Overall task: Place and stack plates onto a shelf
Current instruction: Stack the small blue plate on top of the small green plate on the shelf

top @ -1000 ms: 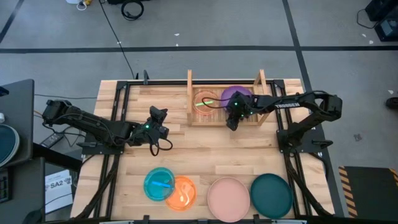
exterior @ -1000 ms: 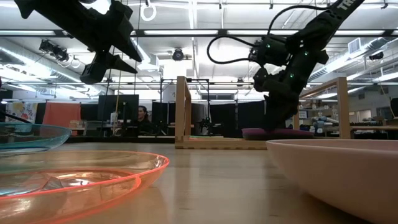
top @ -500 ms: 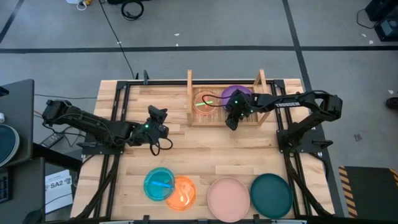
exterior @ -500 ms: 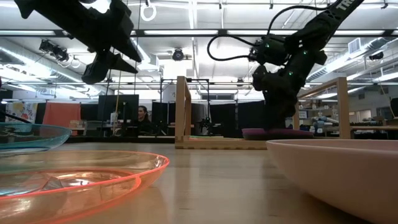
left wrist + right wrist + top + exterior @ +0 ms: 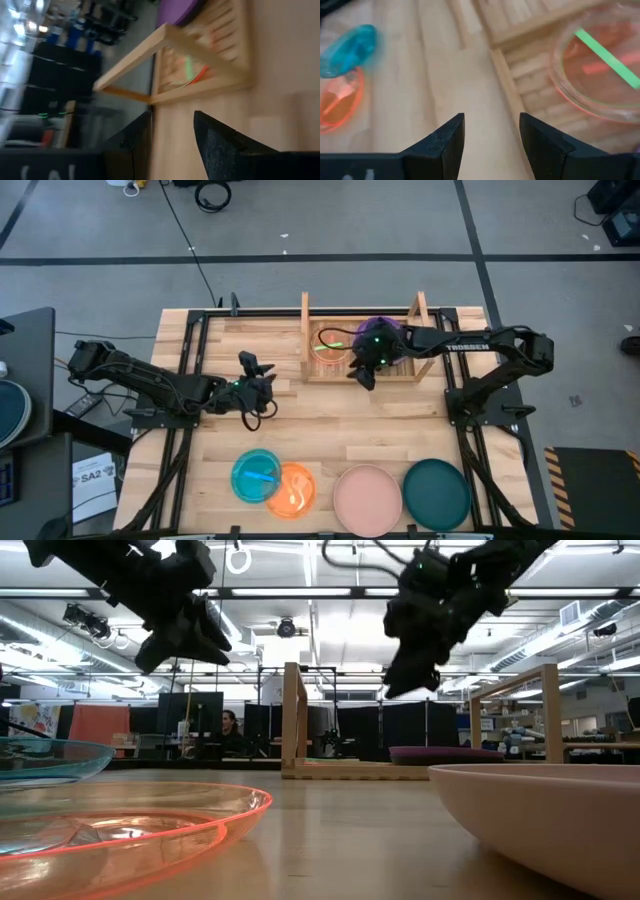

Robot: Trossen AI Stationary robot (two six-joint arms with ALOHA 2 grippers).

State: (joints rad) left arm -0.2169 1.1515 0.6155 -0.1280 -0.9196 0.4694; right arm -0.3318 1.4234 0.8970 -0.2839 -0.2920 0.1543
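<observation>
At the far edge of the table (image 5: 300,415) stands the shelf (image 5: 306,330), its two upright side boards framing the slatted base, and there are already plates on it: a translucent red plate (image 5: 332,346) on its left half with a thin green utensil (image 5: 331,346) lying across it, and a purple plate (image 5: 385,332) on its right half, partly covered by the right arm. The right gripper (image 5: 361,375) hangs over the shelf's front edge, raised clear of the wood, its fingers spread apart and holding nothing; from its wrist you look straight down between the two dark fingers (image 5: 440,142) onto bare planks, with the red plate just off to one side.

Over on the left, the left gripper (image 5: 262,370) hovers above open tabletop, well apart from the shelf's left side board, pointed towards it. Its fingers stand apart too, and it carries nothing; its own camera looks past them at the shelf lying ahead.

Along the near edge, four plates wait in a row. The blue plate (image 5: 256,474) sits leftmost, with the orange plate (image 5: 293,490) overlapping it and tucked just beside it. Then comes the pink plate (image 5: 367,499), and touching or nearly touching it, the teal plate (image 5: 436,493) on the right end.

Beyond the table, a person (image 5: 229,727) shows in the dim background of the room.
</observation>
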